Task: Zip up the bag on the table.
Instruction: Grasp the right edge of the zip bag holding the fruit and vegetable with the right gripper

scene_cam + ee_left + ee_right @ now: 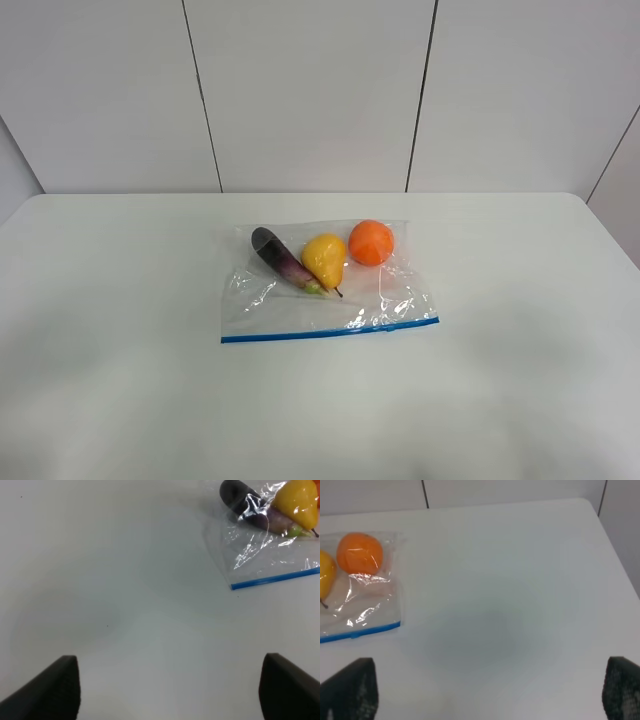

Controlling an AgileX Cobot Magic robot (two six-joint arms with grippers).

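The clear crinkly bag (330, 300) lies flat in the middle of the white table (120, 330), with its blue zipper strip (330, 332) along the near edge. Inside are a purple eggplant (282, 258), a yellow pear (325, 258) and an orange (371, 242). No arm shows in the high view. In the left wrist view the left gripper (170, 690) is open and empty, well away from the bag's corner (260, 555). In the right wrist view the right gripper (490, 695) is open and empty, apart from the bag's other end (365, 605).
White wall panels (310, 90) stand behind the table. The table's far right rounded corner (590, 505) shows in the right wrist view. Nothing else lies on the table.
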